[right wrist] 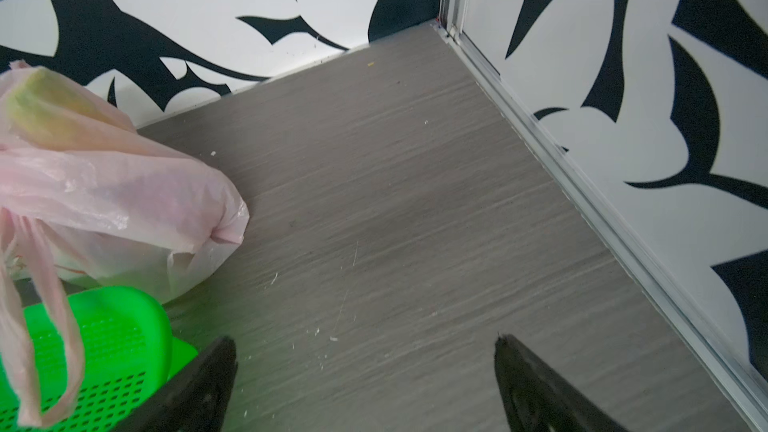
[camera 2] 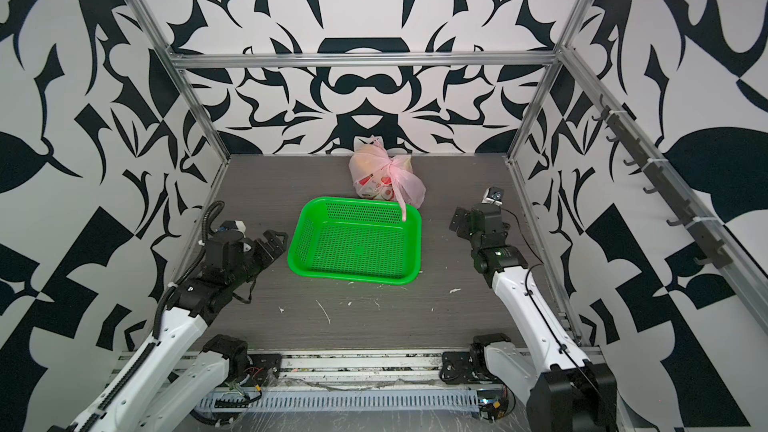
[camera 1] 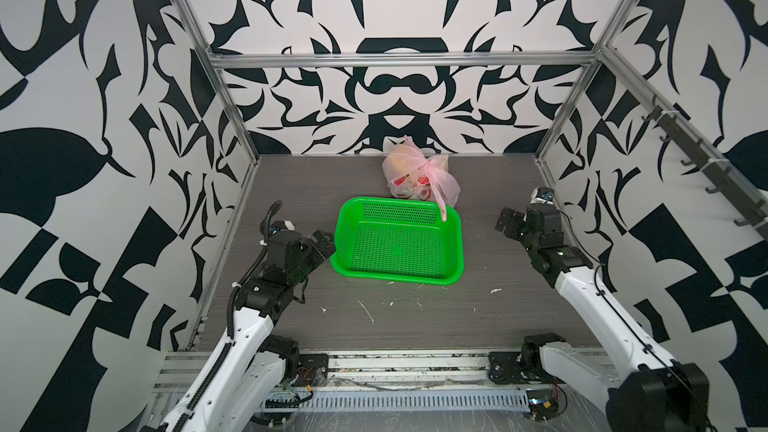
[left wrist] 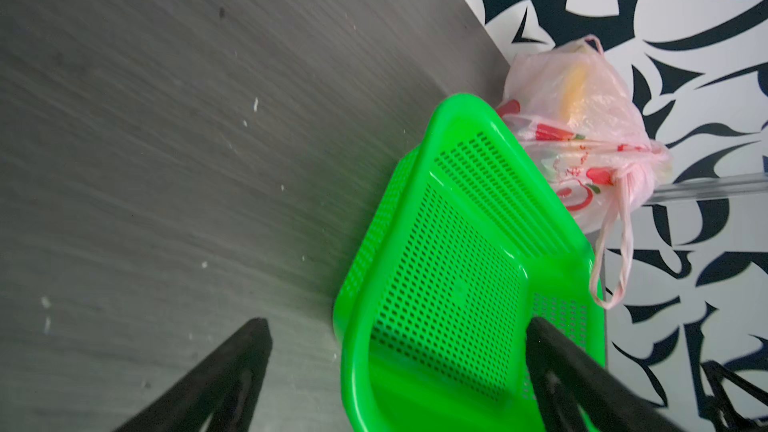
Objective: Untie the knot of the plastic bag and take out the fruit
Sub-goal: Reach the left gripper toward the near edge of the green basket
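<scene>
Left gripper (camera 1: 326,243), right gripper (camera 1: 507,222) gaping, empty; knotted plastic bag (camera 1: 409,168) encloses fruit (right wrist: 41,110); loop (camera 1: 440,203) hangs into green basket (camera 1: 399,243).

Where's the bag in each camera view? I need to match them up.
Top view: bag far centre, behind the basket.
Top view: bag far centre, behind the basket.
Left wrist: bag beyond the basket's far rim.
Right wrist: bag beside the basket's corner.
Shared landmark: green basket.
</scene>
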`<state>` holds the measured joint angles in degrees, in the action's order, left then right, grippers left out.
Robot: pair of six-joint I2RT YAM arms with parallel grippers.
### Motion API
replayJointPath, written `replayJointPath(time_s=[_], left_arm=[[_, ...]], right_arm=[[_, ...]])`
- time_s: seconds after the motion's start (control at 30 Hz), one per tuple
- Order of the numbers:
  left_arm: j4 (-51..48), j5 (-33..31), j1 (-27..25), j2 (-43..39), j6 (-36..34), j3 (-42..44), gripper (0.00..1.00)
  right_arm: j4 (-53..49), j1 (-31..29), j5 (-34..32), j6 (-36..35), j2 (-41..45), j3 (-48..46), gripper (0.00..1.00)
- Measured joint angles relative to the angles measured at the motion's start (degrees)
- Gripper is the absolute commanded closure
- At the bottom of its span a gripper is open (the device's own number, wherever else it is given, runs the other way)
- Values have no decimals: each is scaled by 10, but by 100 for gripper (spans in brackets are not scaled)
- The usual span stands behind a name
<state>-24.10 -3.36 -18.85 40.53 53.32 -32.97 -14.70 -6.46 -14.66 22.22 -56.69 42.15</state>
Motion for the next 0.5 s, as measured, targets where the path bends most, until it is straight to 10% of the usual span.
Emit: replayJointPath(time_s=[0.5], left_arm=[[-34,-59,-209,9,236,57,1]], right_arm=[[-152,0,15,-15,52,64,5]])
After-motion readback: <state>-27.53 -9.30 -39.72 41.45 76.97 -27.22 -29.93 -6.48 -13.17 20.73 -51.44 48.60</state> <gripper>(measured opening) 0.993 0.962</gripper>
